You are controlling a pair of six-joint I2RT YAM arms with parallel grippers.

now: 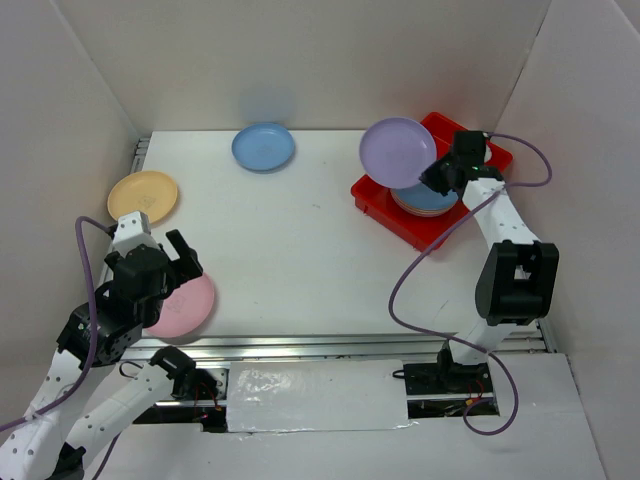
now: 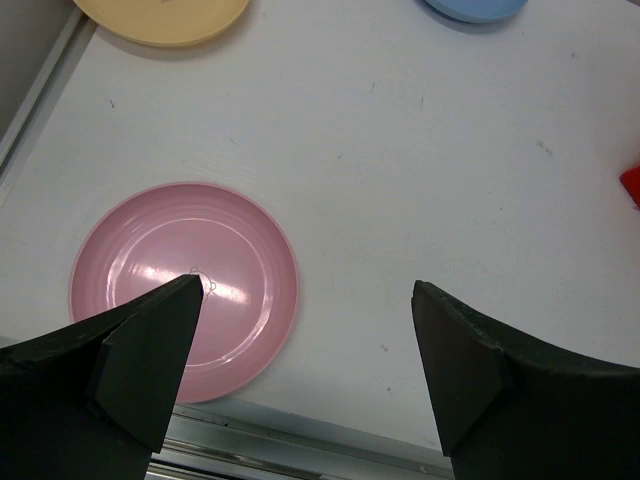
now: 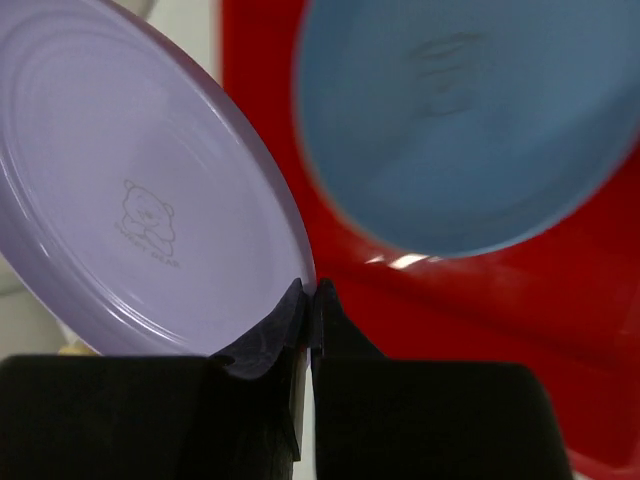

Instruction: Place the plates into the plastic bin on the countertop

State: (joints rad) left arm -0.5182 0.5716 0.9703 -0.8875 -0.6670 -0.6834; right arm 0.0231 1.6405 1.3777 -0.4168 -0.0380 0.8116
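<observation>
My right gripper is shut on the rim of a lilac plate, which it holds tilted above the left part of the red plastic bin. A stack of plates with a blue one on top lies in the bin. My left gripper hangs open over the near left of the countertop, its left finger above a pink plate. A yellow plate and a blue plate lie farther back.
White walls enclose the countertop on the left, back and right. A metal rail runs along the near edge, just below the pink plate. A purple cable loops from the right arm over the table's near right.
</observation>
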